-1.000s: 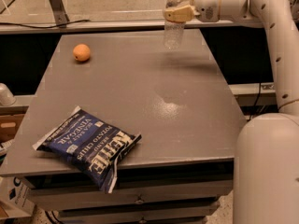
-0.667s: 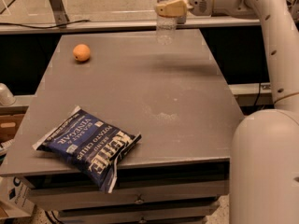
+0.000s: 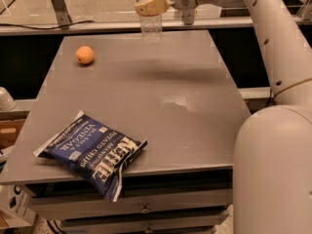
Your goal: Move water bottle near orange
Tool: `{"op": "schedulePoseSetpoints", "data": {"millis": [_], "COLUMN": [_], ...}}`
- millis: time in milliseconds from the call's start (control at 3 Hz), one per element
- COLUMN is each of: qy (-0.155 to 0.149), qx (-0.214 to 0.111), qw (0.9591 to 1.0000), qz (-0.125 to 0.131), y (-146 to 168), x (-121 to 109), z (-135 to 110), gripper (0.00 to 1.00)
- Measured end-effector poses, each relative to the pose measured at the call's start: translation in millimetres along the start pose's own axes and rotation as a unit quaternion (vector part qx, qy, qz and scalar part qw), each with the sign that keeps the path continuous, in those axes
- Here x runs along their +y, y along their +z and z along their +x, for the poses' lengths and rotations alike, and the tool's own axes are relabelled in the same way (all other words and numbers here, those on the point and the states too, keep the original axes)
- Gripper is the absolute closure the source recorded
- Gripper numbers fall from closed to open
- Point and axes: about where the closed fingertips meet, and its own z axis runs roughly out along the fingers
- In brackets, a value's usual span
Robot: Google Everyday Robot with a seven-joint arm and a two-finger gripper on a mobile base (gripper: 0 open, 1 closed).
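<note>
The clear ribbed water bottle (image 3: 150, 24) hangs upright in the air above the far edge of the grey table (image 3: 161, 101). My gripper (image 3: 152, 4) is shut on its upper part, at the top middle of the view; the bottle's top sticks up above the tan fingers (image 3: 155, 6). The orange (image 3: 85, 54) lies on the table at the far left, well to the left of the bottle and lower in the view.
A blue chip bag (image 3: 93, 152) lies at the table's near left corner, partly over the front edge. My white arm (image 3: 273, 48) runs down the right side. A rail and glass barrier stand behind the table.
My gripper has carried the bottle to the left along the table's far edge and slightly upward. The orange and the chip bag have not moved.
</note>
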Motion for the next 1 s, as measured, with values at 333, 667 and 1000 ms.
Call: {"op": "schedulePoseSetpoints", "data": {"millis": [333, 667, 1000], "qy": [-0.008, -0.004, 0.000], "qx": [0.012, 0.019, 0.013], "qw": [0.9999, 0.9997, 0.9996], "qz": [-0.009, -0.015, -0.024], "y": [29, 60, 91], "x": [12, 24, 38], "z": [2, 3, -2], "gripper": [1.00, 1.00, 1.00]}}
